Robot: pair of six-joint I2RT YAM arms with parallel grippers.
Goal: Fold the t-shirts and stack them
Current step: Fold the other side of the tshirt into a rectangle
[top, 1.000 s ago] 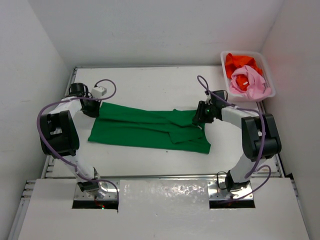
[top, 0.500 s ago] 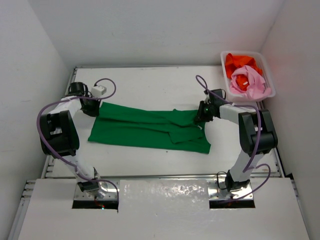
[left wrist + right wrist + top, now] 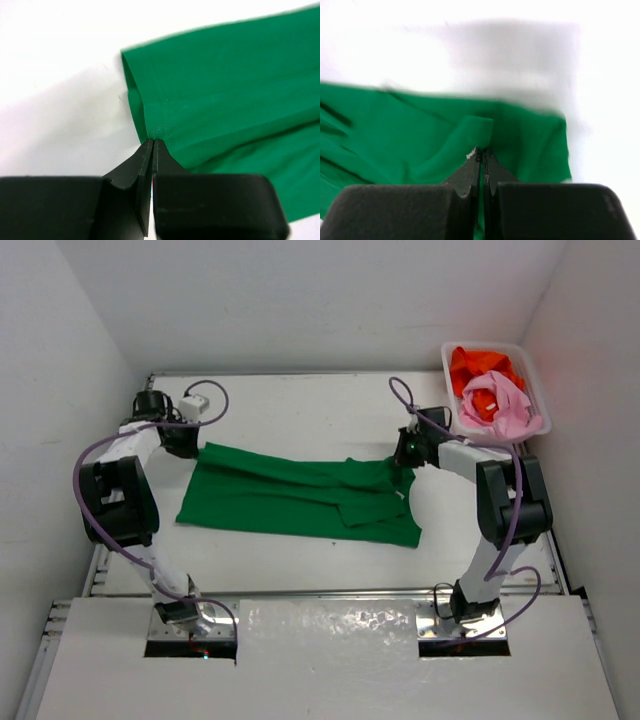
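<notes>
Clamped tight on green t-shirt [image 3: 300, 498] at far corners: left gripper [image 3: 152, 142] leftward, right gripper [image 3: 481, 151] rightward, cloth spread between.

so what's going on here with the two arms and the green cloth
Two robot arms are folding a green shirt that lies spread out on the table. The left end effector is pinched shut on the shirt's far left corner, and the right end effector is shut on a fold at its far right edge. An orange shirt and a pink shirt lie bunched in the basket at the far right corner. Nothing is stacked yet.
</notes>
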